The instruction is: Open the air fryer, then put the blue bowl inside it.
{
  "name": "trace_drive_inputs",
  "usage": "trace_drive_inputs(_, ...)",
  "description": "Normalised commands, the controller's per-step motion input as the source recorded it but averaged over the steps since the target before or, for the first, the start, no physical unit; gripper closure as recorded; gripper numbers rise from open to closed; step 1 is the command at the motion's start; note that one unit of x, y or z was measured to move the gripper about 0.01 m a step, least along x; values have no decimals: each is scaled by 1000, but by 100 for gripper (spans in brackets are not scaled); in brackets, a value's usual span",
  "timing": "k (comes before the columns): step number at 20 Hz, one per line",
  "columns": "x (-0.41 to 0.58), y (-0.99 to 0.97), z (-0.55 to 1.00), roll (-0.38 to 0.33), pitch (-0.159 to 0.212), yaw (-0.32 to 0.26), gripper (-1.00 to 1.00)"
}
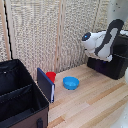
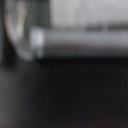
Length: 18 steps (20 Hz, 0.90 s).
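White arm over the air fryer (image 1: 111,64) at the counter's (image 1: 95,102) far edge, pincer state unclear; blue bowl (image 1: 70,82) mid-counter.

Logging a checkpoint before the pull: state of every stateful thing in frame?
air fryer: on the table at the exterior view's right; drawer open or shut cannot be told, arm covers it
blue bowl: upright on the table, untouched, looks empty
red cup: upright, beside the case
black case: lid open
gripper: down at the air fryer, fingers hidden; open or shut cannot be told
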Motion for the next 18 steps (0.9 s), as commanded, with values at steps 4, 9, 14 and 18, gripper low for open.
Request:
trace_drive_inputs(4,86,254,132,299,192,4,100)
trace_drive_inputs(9,109,275,126,328,102,-11,100)
trace_drive_inputs(14,149,522,297,277,50,-4,100)
trace_drive_inputs(18,119,758,581,190,18,0,100)
